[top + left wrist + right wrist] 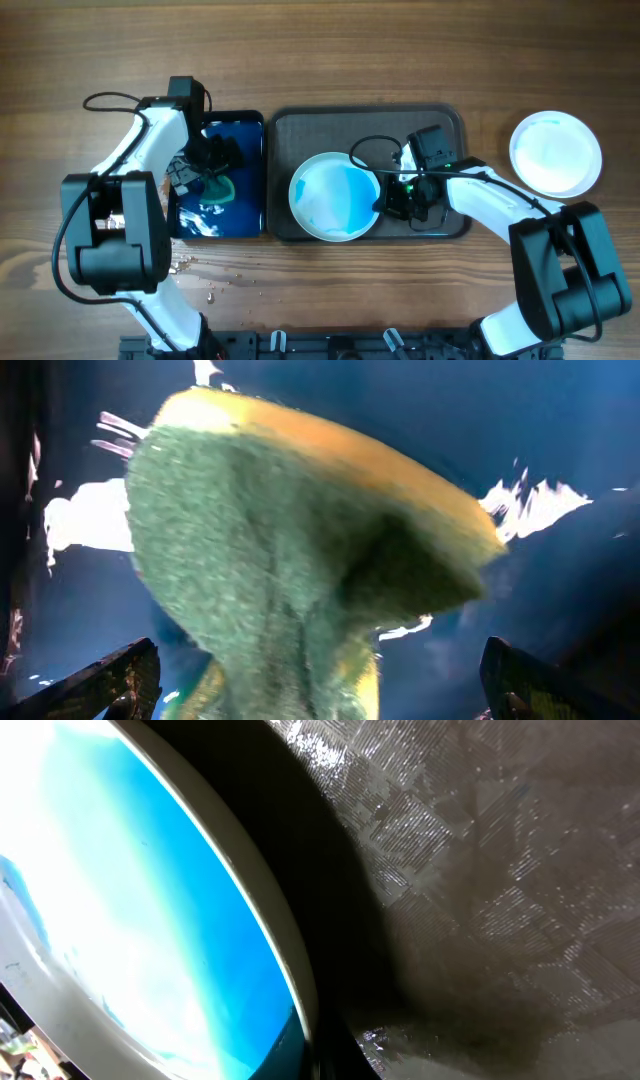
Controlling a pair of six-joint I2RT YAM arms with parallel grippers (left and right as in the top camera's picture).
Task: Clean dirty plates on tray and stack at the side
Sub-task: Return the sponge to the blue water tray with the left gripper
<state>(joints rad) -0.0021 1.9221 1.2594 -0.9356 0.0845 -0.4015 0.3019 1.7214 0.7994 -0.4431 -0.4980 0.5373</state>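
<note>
Brown wooden table (400, 300) fills my overhead view, with the tray (450, 120) at its middle. One smeared plate (335, 197) lies on the tray's left half, its face streaked bright blue. A second plate (556, 152), much paler, sits off the tray, well to its right. I see no third one. My right gripper (393, 203) is on the tray at the smeared plate's right rim. From above I cannot tell whether the claw is clamped on that rim or only beside it. Touching the tray's left side is a blue tray (250, 130). My left gripper (205, 165) hangs over it, above the sponge (222, 188).

On the left wrist feed the sponge (260, 540) bulks close, green face folded, yellow backing on top, and the wet blue tray (560, 420) shines behind it. The fingers (120, 680) show only at the bottom corners, clear of the sponge, so it is not pinched.

The right wrist feed shows only the plate's (120, 890) white rim and blue face over the tray's (500, 870) wet, textured floor, with black fingertips at the rim.

My worry is that everything is wet. The rim could slip from a weak pinch and the plate would skid, or the sponge could drop on the way over.
</note>
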